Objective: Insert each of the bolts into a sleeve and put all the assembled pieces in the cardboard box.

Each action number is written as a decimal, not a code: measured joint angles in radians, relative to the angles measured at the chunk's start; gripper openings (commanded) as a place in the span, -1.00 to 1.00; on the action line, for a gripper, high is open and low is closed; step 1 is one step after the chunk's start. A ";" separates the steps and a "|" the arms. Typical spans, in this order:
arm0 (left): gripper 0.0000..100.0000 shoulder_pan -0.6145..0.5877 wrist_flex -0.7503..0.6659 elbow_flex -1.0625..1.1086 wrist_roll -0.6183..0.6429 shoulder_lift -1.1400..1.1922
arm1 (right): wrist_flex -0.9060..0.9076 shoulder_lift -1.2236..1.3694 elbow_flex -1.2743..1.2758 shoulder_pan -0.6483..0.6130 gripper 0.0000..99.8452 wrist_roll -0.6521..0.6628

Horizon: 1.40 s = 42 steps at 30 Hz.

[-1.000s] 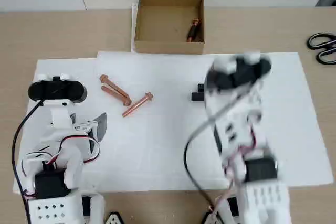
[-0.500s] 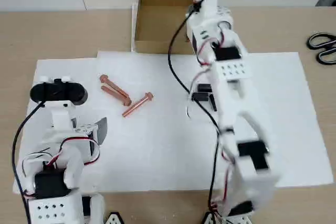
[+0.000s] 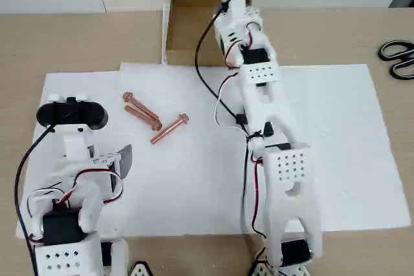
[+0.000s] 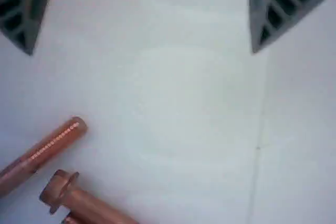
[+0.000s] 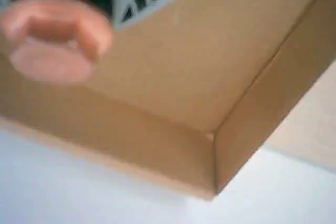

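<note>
- Bolts (image 3: 142, 110), three in number, are pictured lying loose just beyond the left gripper (image 4: 140, 51), which is held wide open and empty, well short of the cardboard box (image 3: 187, 30).
- Over the box's inside, a blurred copper bolt (image 5: 52, 40) is seen clamped in the right gripper (image 5: 89, 3).

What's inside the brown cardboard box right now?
Bare brown floor shows in the open cardboard box. The right gripper holds a copper-coloured piece above it. The white arm hides the box's right side from above.
</note>
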 measured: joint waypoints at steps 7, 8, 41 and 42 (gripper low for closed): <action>-0.50 0.000 0.000 0.000 0.000 0.000 | 0.078 0.051 -0.092 -0.011 -0.58 0.000; -0.50 0.000 0.000 0.000 0.000 0.000 | 0.095 0.051 -0.107 -0.012 -0.58 0.000; -0.50 0.000 0.000 0.000 0.000 0.000 | 1.315 -0.330 -0.772 0.103 -0.58 0.000; -0.50 0.000 0.000 0.000 0.000 0.000 | 1.315 -0.358 -0.770 0.101 -0.58 0.000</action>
